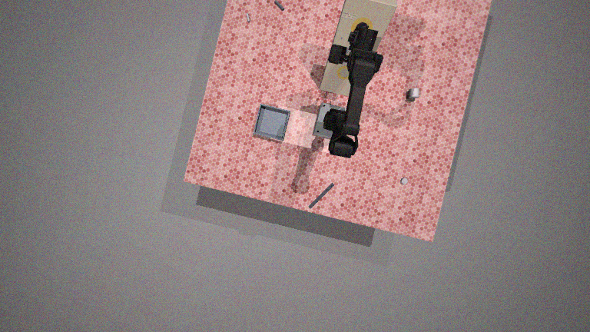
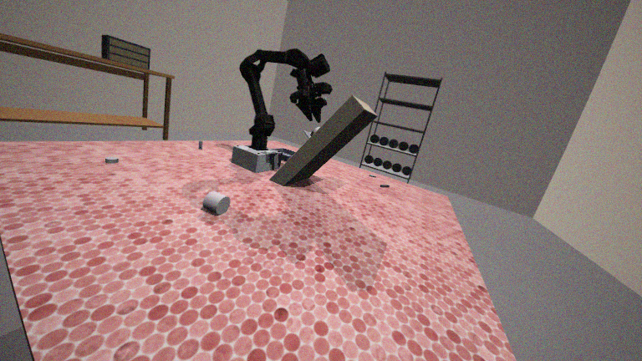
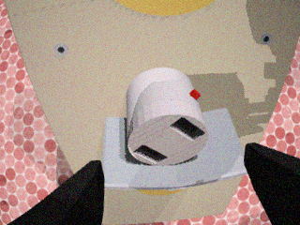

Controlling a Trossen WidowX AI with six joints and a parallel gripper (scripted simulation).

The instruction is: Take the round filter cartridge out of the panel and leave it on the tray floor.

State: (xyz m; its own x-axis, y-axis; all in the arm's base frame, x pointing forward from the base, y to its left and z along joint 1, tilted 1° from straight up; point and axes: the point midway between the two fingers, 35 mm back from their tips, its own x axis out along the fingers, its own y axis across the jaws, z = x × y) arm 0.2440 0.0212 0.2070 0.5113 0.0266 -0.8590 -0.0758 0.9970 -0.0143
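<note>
The white round cartridge (image 3: 164,133) (image 2: 315,129) is out of the panel (image 1: 374,8) (image 2: 326,141) (image 3: 94,75). It rests on a pale grey ledge (image 3: 220,152) on the sloping panel face. Its two dark slots face the wrist camera, and a red mark shows on its side. My gripper (image 3: 174,156) (image 2: 314,119) is open, with its fingertips above the cartridge, one towards each side, and nothing held between them. The arm hides the cartridge in the top view. The blue-grey tray (image 1: 271,122) stands left of the robot's base and looks empty.
A yellow ring (image 3: 164,7) marks the panel above the ledge, with screws (image 3: 61,49) (image 3: 266,38) beside it. A loose grey cylinder (image 1: 413,93) (image 2: 216,203) lies right of the panel in the top view. A dark bar (image 1: 321,195) lies near the front table edge.
</note>
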